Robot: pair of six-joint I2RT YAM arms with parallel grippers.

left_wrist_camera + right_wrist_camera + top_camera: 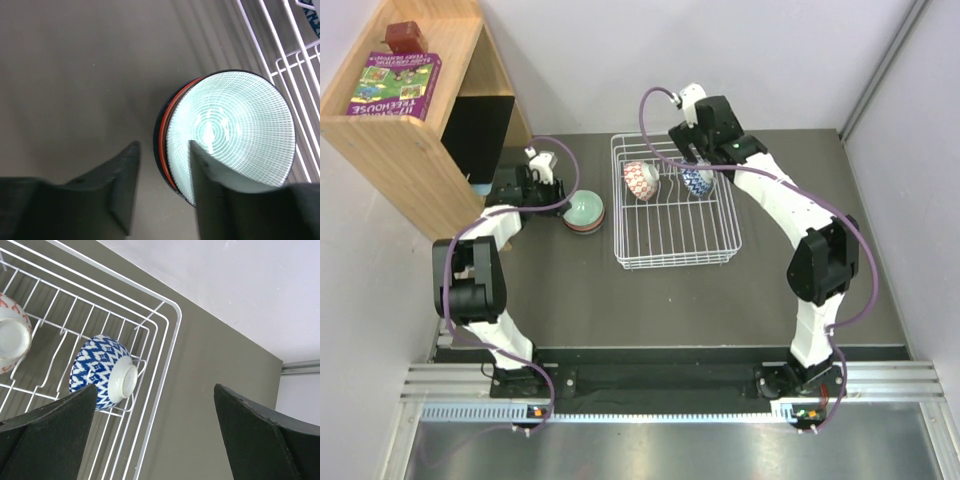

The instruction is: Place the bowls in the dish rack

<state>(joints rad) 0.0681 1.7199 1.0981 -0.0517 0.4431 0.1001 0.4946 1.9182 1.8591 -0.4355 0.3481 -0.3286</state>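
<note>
Red-and-white bowl [640,180] and blue-and-white bowl [697,181] are sitting in the dish rack [675,262] beneath the released right tool [155,387]; left tool [164,146], not yet clenched, is straddling the pale green bowl [235,130] topping the stack [164,125] waiting on the table [570,300] beside the rack.

Stacked bowls [585,210] between wooden shelf [410,150] and dish rack [675,264], 2 racked bowls [641,180] filling far row

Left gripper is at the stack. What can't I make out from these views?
- Bowls under the pale green bowl: the left wrist view shows only an orange-red rim and a dark rim; the top bowl hides the rest.
- Red-and-white bowl: cut off by the right wrist view's left edge.
- Blue-and-white bowl: top view, partly under the right gripper.
</note>
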